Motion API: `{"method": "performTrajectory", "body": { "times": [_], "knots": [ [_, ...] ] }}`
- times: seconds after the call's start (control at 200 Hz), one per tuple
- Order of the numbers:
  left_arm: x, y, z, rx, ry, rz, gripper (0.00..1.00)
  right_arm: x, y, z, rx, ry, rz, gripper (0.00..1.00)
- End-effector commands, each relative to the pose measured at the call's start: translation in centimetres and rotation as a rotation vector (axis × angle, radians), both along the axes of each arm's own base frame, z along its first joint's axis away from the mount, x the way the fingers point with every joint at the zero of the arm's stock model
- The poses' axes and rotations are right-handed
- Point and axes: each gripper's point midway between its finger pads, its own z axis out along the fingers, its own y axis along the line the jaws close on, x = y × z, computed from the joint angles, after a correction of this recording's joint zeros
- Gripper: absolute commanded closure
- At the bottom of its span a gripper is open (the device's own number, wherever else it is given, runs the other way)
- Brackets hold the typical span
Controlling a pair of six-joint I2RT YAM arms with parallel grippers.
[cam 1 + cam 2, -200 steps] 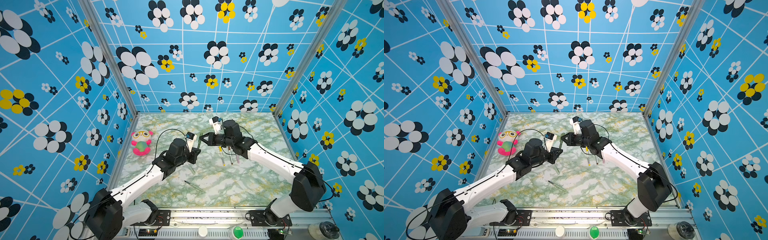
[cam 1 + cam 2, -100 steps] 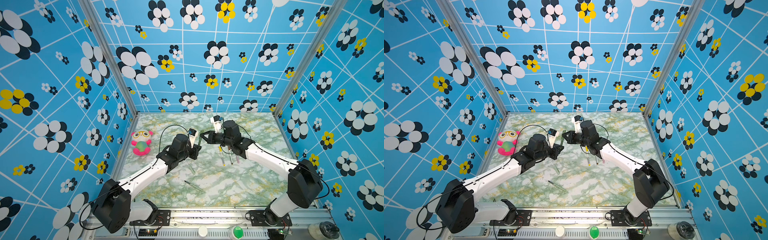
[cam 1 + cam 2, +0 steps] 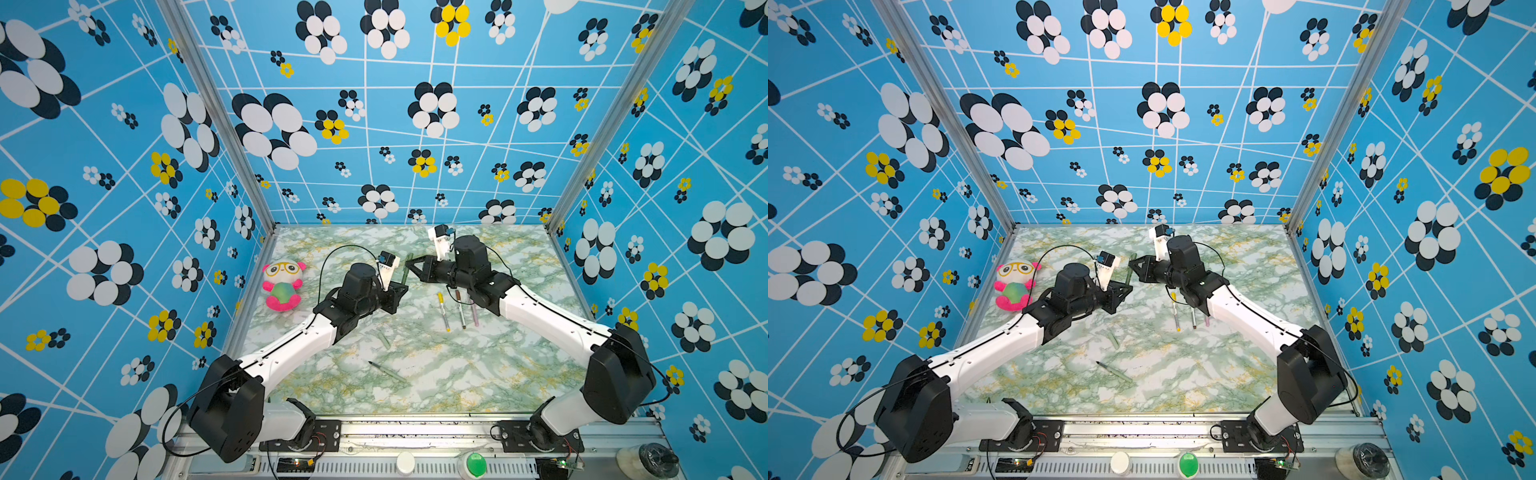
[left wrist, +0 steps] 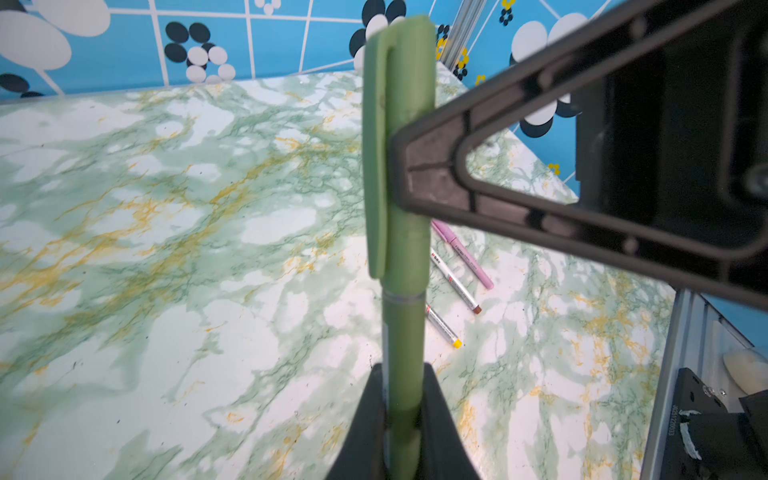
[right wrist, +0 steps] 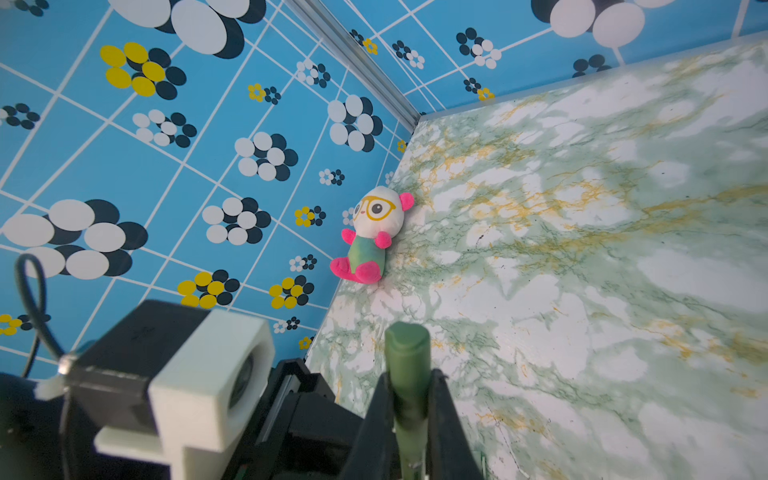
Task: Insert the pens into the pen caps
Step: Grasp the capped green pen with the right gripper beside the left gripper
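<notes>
A dark green pen stands upright in my left gripper, which is shut on its lower barrel. The dark green pen cap sits over the pen's top end. My right gripper is shut on that cap, its fingers pressing the cap's side. In both top views the two grippers meet above the table's middle back. A pale green pen and a pale green cap lie apart on the table. Three pens, yellow, brown and pink, lie side by side under the right arm.
A pink and white plush toy sits by the left wall. Blue flowered walls close in the marbled table on three sides. The left wrist camera block is close beside the right gripper.
My left gripper has carried the dark green pen up and back towards the right gripper, and pen and cap have come together. The right gripper has also moved a little and risen.
</notes>
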Motion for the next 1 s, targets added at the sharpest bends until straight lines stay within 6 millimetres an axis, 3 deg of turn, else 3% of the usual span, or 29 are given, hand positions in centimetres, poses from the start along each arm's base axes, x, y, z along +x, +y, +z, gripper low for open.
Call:
{"method": "performTrajectory", "body": {
  "times": [0.0,0.115,0.255,0.525,0.825,0.995],
  "knots": [
    [0.7,0.1,7.1,-0.174,-0.223,0.02,1.0,-3.8,-0.9,-1.1,-0.049,0.141,0.096,0.81],
    [-0.4,0.8,3.8,-0.157,-0.126,0.038,1.0,-3.8,-2.8,3.3,-0.011,0.036,0.049,0.65],
    [-1.7,1.1,2.3,-0.162,-0.061,0.03,1.0,-4.9,-3.9,5.3,-0.031,-0.014,0.054,0.57],
    [-2.5,0.5,4.1,-0.242,-0.034,0.003,1.0,-5.1,-3.1,3.4,-0.026,-0.004,0.1,0.63],
    [-4.4,-1.0,5.0,-0.275,-0.07,-0.12,1.0,-5.9,-2.7,3.4,-0.022,-0.042,0.138,0.69],
    [-4.7,-1.6,5.4,-0.305,-0.061,-0.149,1.0,-6.2,-2.2,2.2,-0.013,-0.016,0.162,0.73]
  ]
}}
